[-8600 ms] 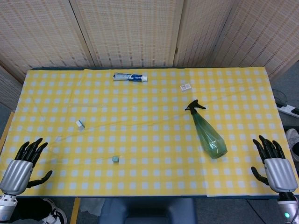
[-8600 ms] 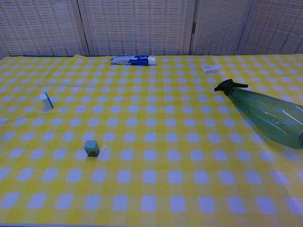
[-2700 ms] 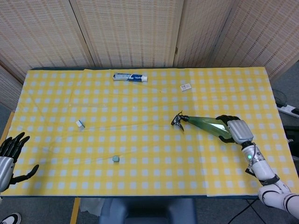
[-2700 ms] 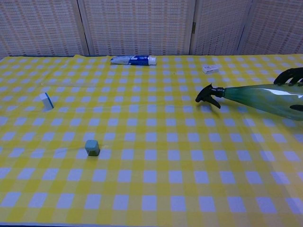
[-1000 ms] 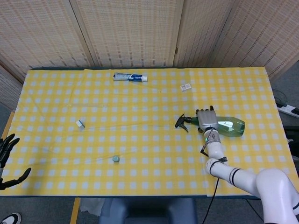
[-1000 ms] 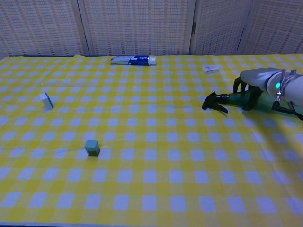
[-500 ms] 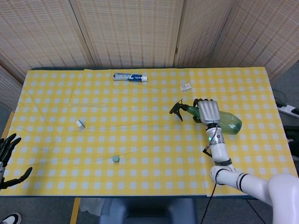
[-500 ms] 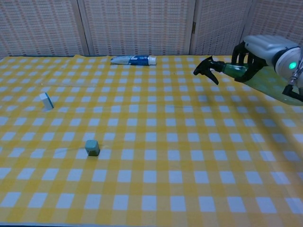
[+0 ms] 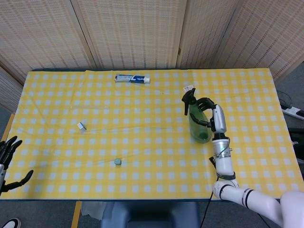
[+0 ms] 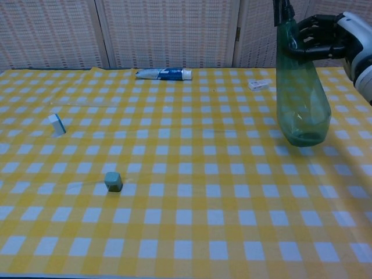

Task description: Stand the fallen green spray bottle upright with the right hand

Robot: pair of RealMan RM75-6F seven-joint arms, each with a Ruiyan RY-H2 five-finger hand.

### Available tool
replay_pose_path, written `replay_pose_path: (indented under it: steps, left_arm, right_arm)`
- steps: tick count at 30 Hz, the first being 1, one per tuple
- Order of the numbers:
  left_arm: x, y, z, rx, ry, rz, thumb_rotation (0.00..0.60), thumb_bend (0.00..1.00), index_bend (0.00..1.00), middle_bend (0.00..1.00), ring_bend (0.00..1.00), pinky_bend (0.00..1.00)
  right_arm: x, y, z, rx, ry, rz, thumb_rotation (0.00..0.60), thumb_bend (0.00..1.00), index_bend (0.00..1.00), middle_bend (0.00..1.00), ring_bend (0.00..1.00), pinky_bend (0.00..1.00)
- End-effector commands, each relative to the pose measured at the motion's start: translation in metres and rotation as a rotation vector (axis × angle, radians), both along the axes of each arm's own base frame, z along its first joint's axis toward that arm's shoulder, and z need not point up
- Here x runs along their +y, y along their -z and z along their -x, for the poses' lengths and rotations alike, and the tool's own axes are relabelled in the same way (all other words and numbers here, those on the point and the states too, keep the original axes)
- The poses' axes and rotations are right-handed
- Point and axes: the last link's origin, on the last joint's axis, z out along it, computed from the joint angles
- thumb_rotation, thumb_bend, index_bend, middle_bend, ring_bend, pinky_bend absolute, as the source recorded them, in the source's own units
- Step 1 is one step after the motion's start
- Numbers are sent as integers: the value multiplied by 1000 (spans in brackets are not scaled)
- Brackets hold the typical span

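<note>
One relation is governing what comes next: the long axis of the green spray bottle (image 10: 300,96) is now running nearly vertical, black trigger head up and broad base down. The right hand (image 10: 325,36) is wrapping its dark fingers (image 10: 308,40) around the narrow upper part of the bottle, just below the trigger head, so the body is hanging below the grip, toward the tabletop (image 9: 142,123). In the chest view the base appears to be floating slightly clear of the checked cloth, with a faint lean, though I cannot tell for certain whether it is touching. The bottle is sitting toward the right edge of the tabletop, about midway between the near and far edges.

By my judgement, the coming move is calling for a straight lowering along that axis until the base is seated flat, then a gentle release; letting go while the bottle is tilting could tip it over again.

The left hand (image 9: 8,161) is hanging off the near left corner, fingers spread and holding nothing, well apart from the bottle, so the right one is plainly the nearer.
</note>
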Motion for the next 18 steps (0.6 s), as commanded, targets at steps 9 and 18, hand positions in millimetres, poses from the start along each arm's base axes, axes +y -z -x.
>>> replay_pose_path:
  steps: [9, 18]
  left_arm:
    - [1, 2, -1, 8, 3, 10, 451, 354, 0, 51, 112, 1]
    - [-4, 1, -6, 5, 39, 9, 449, 354, 0, 61, 114, 1]
  right_arm:
    - [33, 28, 45, -186, -161, 3, 600, 308, 704, 667, 549, 487]
    - [51, 39, 58, -154, -202, 24, 600, 308, 639, 599, 485, 422]
